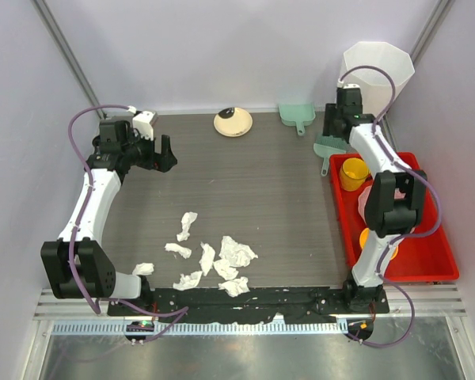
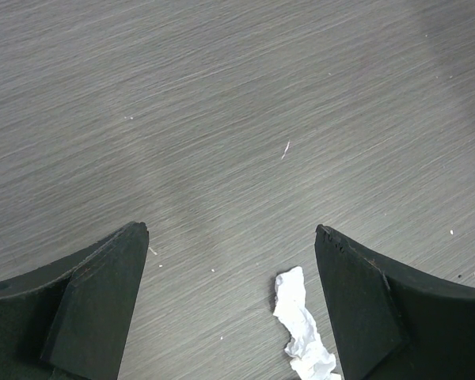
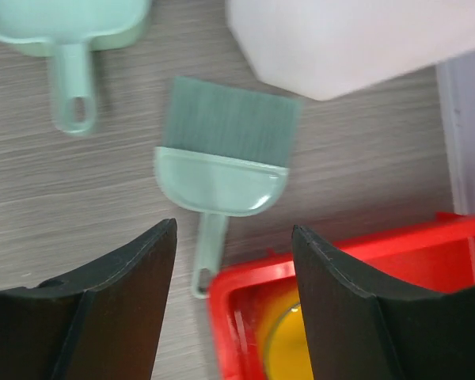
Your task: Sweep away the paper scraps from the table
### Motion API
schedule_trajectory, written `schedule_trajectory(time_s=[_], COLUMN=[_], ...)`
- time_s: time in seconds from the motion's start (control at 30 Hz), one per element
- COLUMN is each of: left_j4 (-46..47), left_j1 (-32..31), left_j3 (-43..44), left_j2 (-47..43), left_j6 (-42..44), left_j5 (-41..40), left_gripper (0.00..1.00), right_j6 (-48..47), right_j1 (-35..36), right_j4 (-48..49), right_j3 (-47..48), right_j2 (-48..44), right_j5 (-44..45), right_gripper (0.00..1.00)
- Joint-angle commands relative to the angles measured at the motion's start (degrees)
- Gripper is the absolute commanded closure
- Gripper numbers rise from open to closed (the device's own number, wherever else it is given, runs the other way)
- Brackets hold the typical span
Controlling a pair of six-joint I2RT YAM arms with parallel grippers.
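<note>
Closest to the lens, the black base plate (image 1: 253, 299) is being shown along the near edge of the table (image 1: 261, 182). Toward the far-left corner, the left gripper (image 2: 229, 233) is being held spread wide above bare wood, with nothing pinched. One paper scrap (image 2: 301, 328) is being glimpsed on the surface just inside its right finger. The paper scraps (image 1: 222, 257) are being left scattered by the near edge, left of centre, with one stray piece further left.

At the far-right corner, a green dustpan (image 1: 296, 115) and a matching brush (image 3: 226, 154) are being left lying flat, near the white bin (image 1: 376, 71). The right gripper (image 3: 233, 226) is being poised over the brush handle, fingers parted and nothing pinched. The handle end is being crowded by the corner of the red tray (image 1: 427, 261). A descending finger is therefore judged at risk of catching that wall, and the thin handle of being nudged aside or gripped crookedly. The light scraps could also be scattered rather than gathered.
</note>
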Motion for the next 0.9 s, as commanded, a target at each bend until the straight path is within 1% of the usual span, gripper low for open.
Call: schedule_trajectory(time_s=[0.0, 0.03, 0.1, 0.17, 0.3, 0.4, 0.6, 0.7, 0.8, 0.87], left_j4=[0.3, 0.3, 0.3, 0.3, 0.4, 0.4, 0.5, 0.3, 0.2, 0.2], left_j1=[-0.2, -0.1, -0.1, -0.1, -0.1, -0.1, -0.1, -0.2, -0.1, -0.2], left_j3=[1.6, 1.7, 1.7, 1.7, 1.4, 1.7, 2.4, 2.4, 2.3, 2.3], left_j2=[-1.8, -1.5, -1.3, -1.3, -1.4, -1.0, -0.5, -0.7, -0.9, -0.8], left_j6=[-1.1, -1.2, -1.4, -1.5, -1.4, -1.1, -1.5, -1.5, -1.2, -1.2], left_j5=[0.8, 0.6, 0.4, 0.1, -0.4, -0.7, -0.7, -0.9, -1.2, -1.5], left_gripper=[0.10, 0.11, 0.11, 0.11, 0.10, 0.11, 0.11, 0.11, 0.11, 0.11], right_j6=[-5.4, -6.6, -9.5, -11.6, -17.1, -17.6, -18.5, -18.6, -19.4, -19.8], right_j1=[-1.9, -1.9, -1.9, -1.8, -0.9, -0.9, -0.9, -0.7, -0.6, -0.3], right_j4=[-4.4, -5.3, -8.7, -10.3, -10.9, -12.4, -12.6, -13.9, -13.5, -12.9], right_j3=[5.7, 7.4, 12.3, 14.1, 14.6, 15.5, 17.4, 20.3, 21.4, 21.4], right_j2=[2.9, 6.1, 8.9, 11.6, 13.9, 15.9, 20.8, 23.1, 24.6, 25.5], right_j5=[1.6, -0.5, -3.1, -6.3, -6.5, -6.7, -9.6, -11.2, -12.9, -12.3], right_gripper=[0.35, 0.35, 0.35, 0.34, 0.35, 0.34, 0.40, 0.46, 0.48, 0.51])
